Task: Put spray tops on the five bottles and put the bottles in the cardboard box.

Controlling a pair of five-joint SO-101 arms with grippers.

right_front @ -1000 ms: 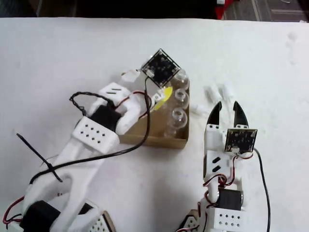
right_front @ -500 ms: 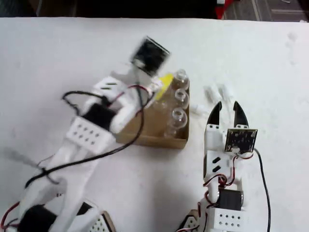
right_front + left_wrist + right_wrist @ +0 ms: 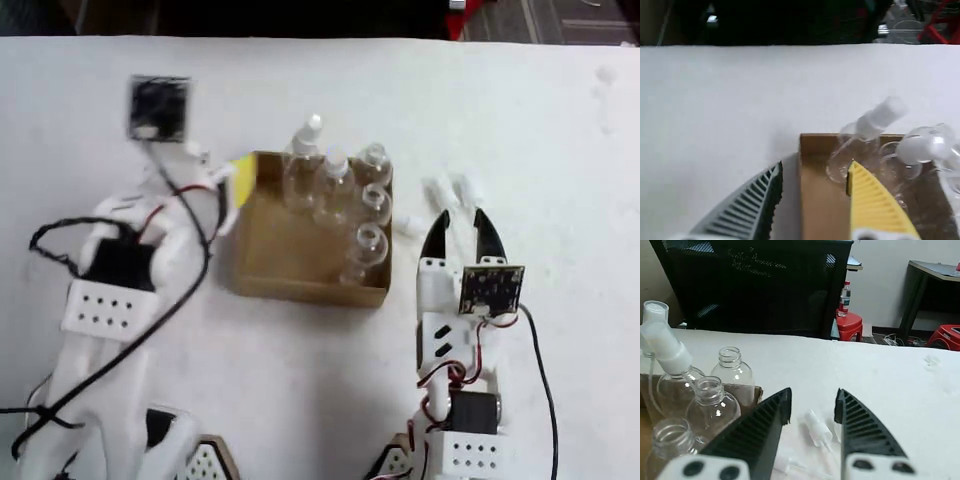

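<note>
The cardboard box (image 3: 262, 262) sits mid-table with several clear bottles along its far and right sides. Two of them carry white spray tops (image 3: 304, 135) (image 3: 333, 162); three stand with open necks (image 3: 372, 158). My left gripper (image 3: 222, 175) hangs open at the box's left wall, holding nothing. In the left wrist view that gripper (image 3: 815, 175) straddles the box wall (image 3: 805, 150), yellow finger (image 3: 875, 205) inside, with a topped bottle (image 3: 865, 135) beyond. My right gripper (image 3: 460, 225) (image 3: 812, 400) rests open, right of the box. Loose spray tops (image 3: 445, 190) (image 3: 817, 427) lie just ahead of it.
White table cloth (image 3: 520, 120) all round. One more small spray top (image 3: 405, 226) lies between the box and the right gripper. A black chair (image 3: 765, 285) and red stools stand beyond the table's far edge.
My left arm has swung left and back from over the box, leaving the spray-topped bottles uncovered and upright in the box. The right arm has barely shifted.
</note>
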